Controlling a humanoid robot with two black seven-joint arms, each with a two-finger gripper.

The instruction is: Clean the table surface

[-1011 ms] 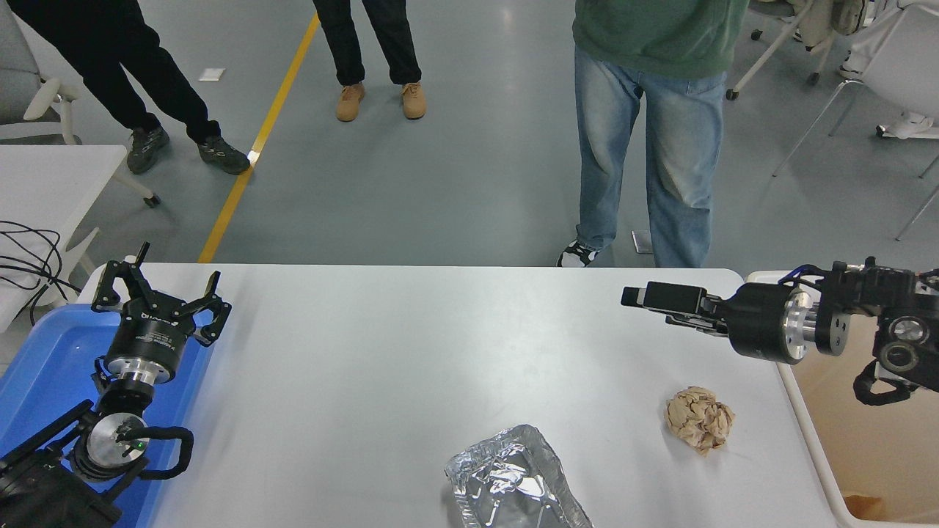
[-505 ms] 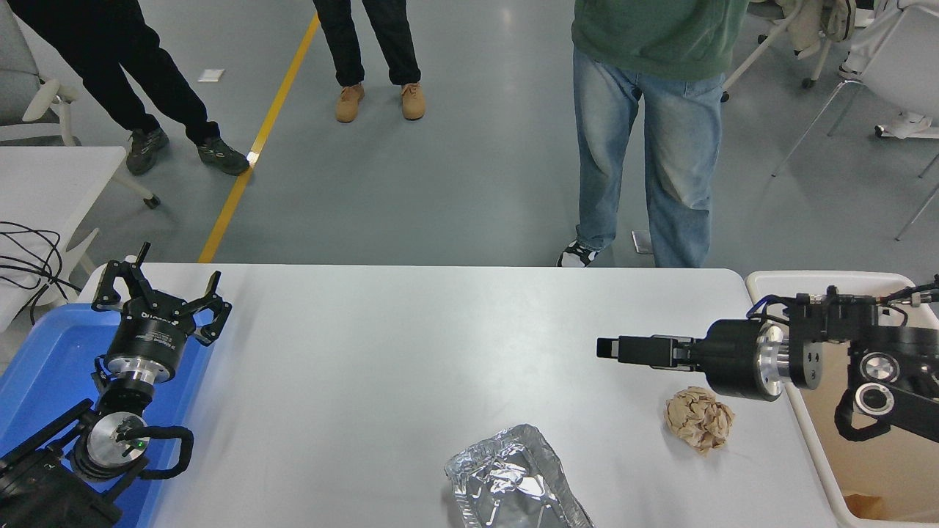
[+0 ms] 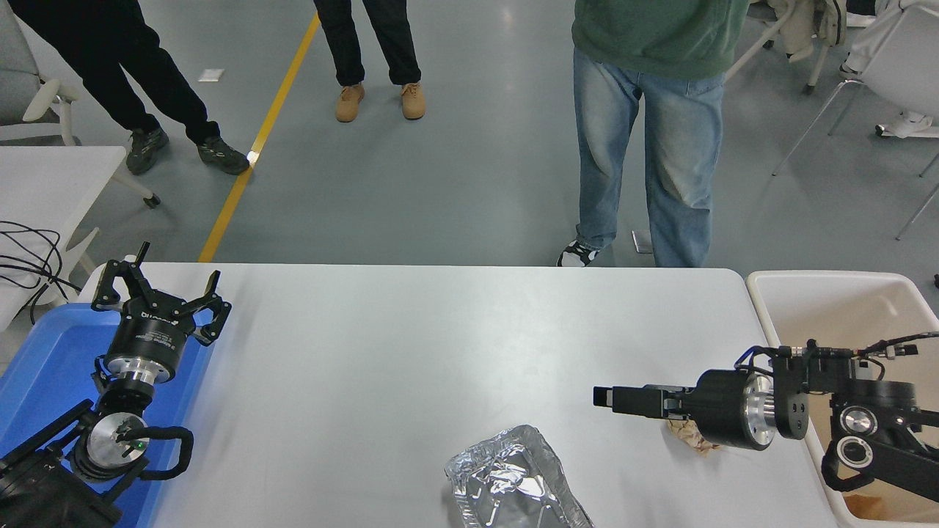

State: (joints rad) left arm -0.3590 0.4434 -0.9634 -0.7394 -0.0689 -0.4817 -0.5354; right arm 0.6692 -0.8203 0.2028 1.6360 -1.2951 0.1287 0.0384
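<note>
The white table surface (image 3: 411,345) fills the middle of the view. On it lie a crumpled sheet of silver foil (image 3: 513,480) at the front edge and a crumpled brown paper ball (image 3: 688,435) at the front right. My right gripper (image 3: 605,398) reaches in from the right, well above the table and pointing left. Its body is above the paper ball and hides most of it. The side-on view does not show whether it is open or shut. My left gripper (image 3: 161,287) is parked open and empty at the lower left.
A blue plastic tray (image 3: 44,367) sits under the left arm at the table's left end. A beige bin (image 3: 843,290) stands past the table's right edge. A person in jeans (image 3: 645,147) stands at the far side, and other people are behind.
My right arm has come down and toward the front of the table, from above the far right to well above the paper ball. The left arm, foil and ball have not moved.
</note>
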